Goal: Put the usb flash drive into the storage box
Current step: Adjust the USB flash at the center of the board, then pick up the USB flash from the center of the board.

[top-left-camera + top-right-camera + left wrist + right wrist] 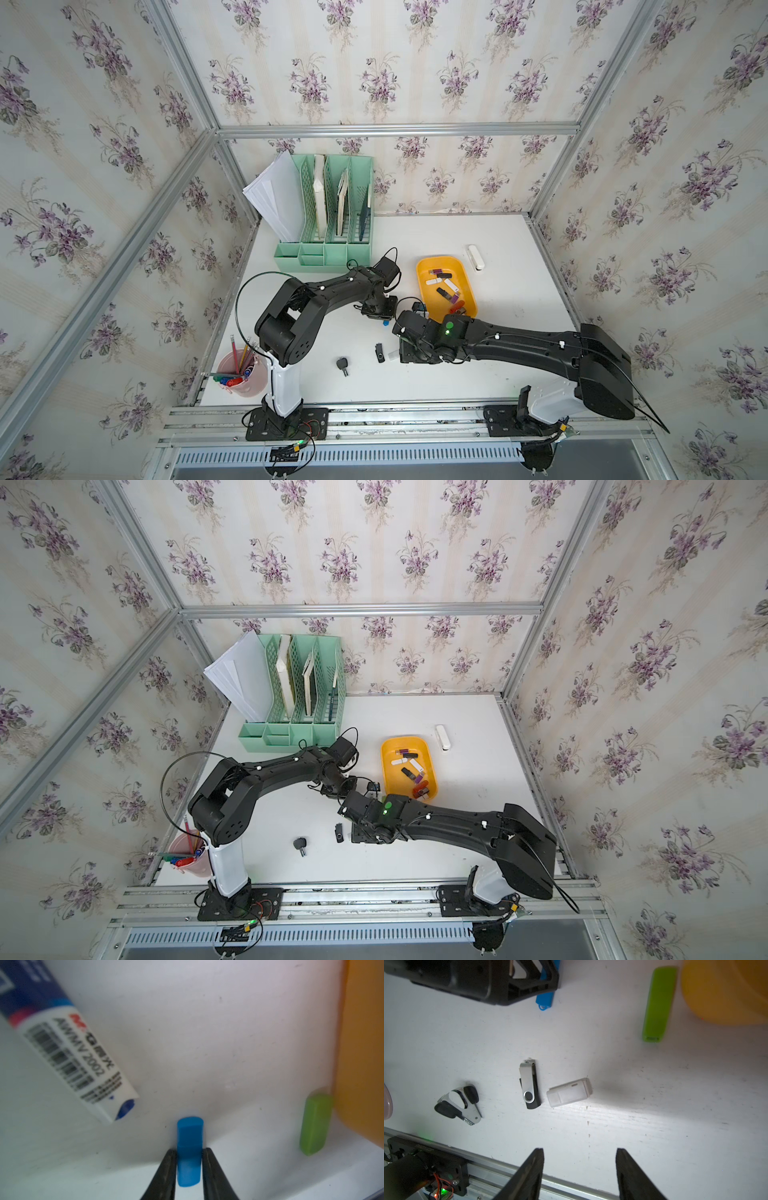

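While the left hand pinches a blue usb flash drive between its two dark fingers, the drive's far end sticks out past the fingertips over the white desk. Whether the drive is clear of the desk surface cannot be told. In a top view the same hand sits just off the near left corner of the storage box, so the blue drive is outside the box, close to it. The yellow-orange box holds several flash drives of mixed colours on its floor.

A green flash drive lies on the desk just beside the box's outer wall. A blue-and-white marker shows in the left wrist view.

The right hand hangs above the near part of the desk with its fingers partly open and nothing between them. Beyond its fingertips lie a white flash drive and, just beside that, a black swivel flash drive with a metal clip. Farther off sits a small black and metal key-like item.

At the back left stands a mint-green file organizer with papers. A pink pencil cup stands at the near left, and a white oblong object lies beyond the box.
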### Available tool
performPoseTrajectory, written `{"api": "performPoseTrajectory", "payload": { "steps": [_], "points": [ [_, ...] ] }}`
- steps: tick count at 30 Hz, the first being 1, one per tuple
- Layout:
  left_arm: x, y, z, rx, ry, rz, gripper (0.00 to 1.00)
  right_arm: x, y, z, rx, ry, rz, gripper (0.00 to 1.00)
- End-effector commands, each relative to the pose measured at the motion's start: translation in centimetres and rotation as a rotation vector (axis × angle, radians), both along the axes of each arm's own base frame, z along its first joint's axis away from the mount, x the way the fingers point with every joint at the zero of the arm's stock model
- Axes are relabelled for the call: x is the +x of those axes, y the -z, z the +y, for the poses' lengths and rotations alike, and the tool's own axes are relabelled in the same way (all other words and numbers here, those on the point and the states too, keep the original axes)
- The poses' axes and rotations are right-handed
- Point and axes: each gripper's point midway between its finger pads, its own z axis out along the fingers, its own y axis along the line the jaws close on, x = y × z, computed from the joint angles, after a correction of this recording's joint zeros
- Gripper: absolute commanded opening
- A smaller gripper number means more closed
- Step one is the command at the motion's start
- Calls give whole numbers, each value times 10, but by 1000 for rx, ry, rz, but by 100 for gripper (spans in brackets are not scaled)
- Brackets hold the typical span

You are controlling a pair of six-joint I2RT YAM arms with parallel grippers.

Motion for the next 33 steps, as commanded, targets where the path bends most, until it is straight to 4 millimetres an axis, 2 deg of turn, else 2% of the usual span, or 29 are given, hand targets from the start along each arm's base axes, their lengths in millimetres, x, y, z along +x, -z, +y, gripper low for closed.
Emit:
{"api": "performPoseTrajectory", "payload": {
  "steps": [1,9,16,22,33],
  "points": [
    [-27,17,55,257,7,93,30,2,2,2,-13,60,-11,61],
    [-34,20,67,304,21,124,32,-1,30,2,-43,146,47,62],
    [-36,19,70,313,27,127,33,8,34,11,-34,168,17,64],
    [-38,21,70,315,30,138,34,17,41,23,-110,125,-1,64],
    [-40,26,69,312,34,151,33,20,54,14,-238,95,0,65]
  ]
}}
